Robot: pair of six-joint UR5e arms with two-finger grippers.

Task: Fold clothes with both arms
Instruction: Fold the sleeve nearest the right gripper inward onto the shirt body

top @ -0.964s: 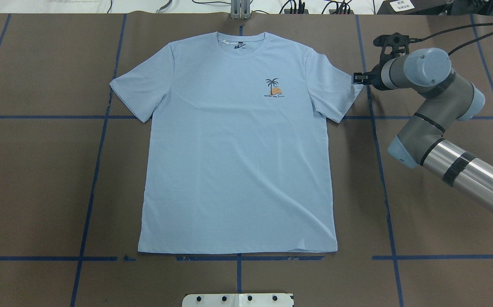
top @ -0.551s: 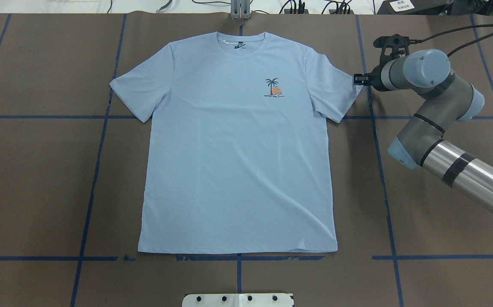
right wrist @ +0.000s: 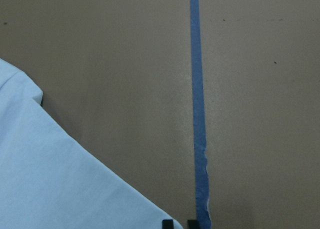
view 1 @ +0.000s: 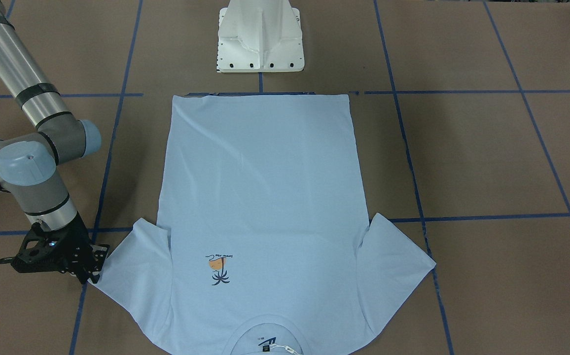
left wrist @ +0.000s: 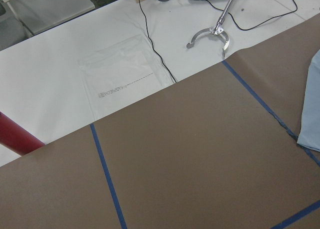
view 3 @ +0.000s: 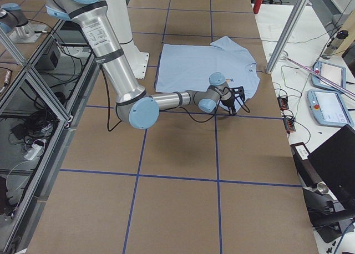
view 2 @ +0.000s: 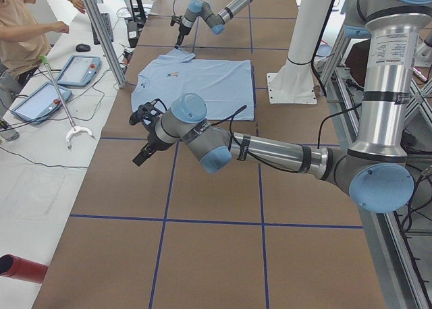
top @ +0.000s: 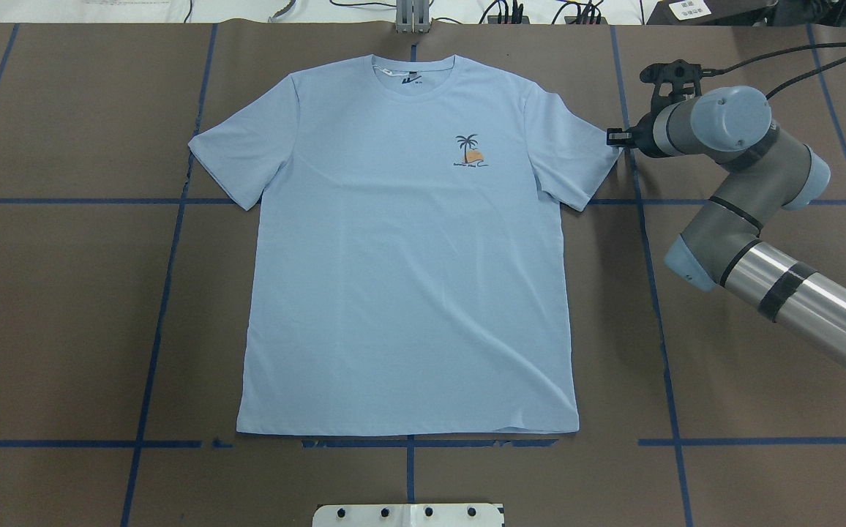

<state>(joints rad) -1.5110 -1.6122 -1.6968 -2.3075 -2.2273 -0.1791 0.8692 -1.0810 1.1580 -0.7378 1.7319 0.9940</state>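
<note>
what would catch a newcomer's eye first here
A light blue T-shirt lies spread flat, print up, in the middle of the brown table. The right arm has its fingers at the tip of one sleeve, while the left arm hangs over the table well clear of the T-shirt.

Place: a robotics lab
Bench: a table point(top: 64, 293) papered brown, gridded with blue tape point(top: 165, 293)
Machines: two robot arms point(top: 796, 285), a white pedestal point(view 1: 260, 34)
Surroundings: metal frame posts point(view 2: 101, 32), control tablets point(view 2: 77, 69), loose cables point(top: 503, 11)
</note>
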